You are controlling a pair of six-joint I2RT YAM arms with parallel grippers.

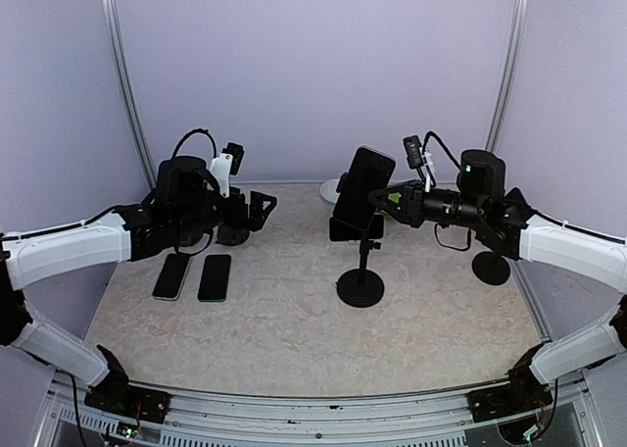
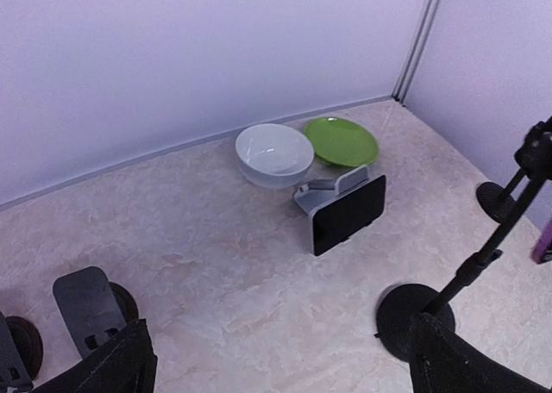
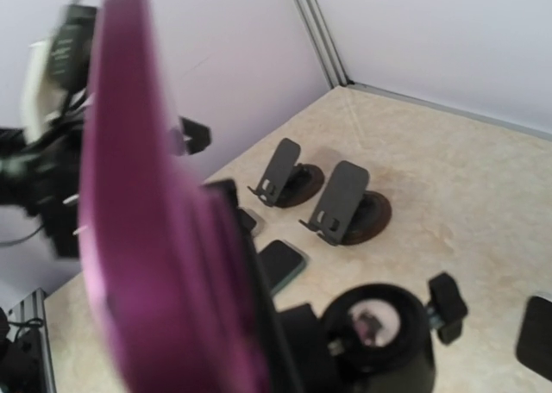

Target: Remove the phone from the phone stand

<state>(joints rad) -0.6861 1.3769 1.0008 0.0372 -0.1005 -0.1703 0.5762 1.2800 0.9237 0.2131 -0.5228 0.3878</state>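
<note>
The phone (image 1: 364, 185), black in front with a purple back (image 3: 147, 212), stands tilted at the top of the black pole phone stand (image 1: 360, 271). Its middle sits at the stand's clamp; I cannot tell whether it still rests in it. My right gripper (image 1: 385, 200) reaches in from the right and is shut on the phone's edge. The stand's round head (image 3: 379, 333) shows to the right of the phone in the right wrist view. My left gripper (image 1: 257, 207) hovers at the left, open and holding nothing, with both fingers (image 2: 112, 367) apart at the bottom of the left wrist view.
Two phones (image 1: 172, 275) (image 1: 215, 277) lie flat at the left beside two small black stands (image 3: 345, 205) (image 3: 285, 173). A white bowl (image 2: 274, 154), a green plate (image 2: 341, 140) and a grey stand with a phone (image 2: 345, 210) sit at the back. Another pole stand (image 1: 490, 268) stands at the right.
</note>
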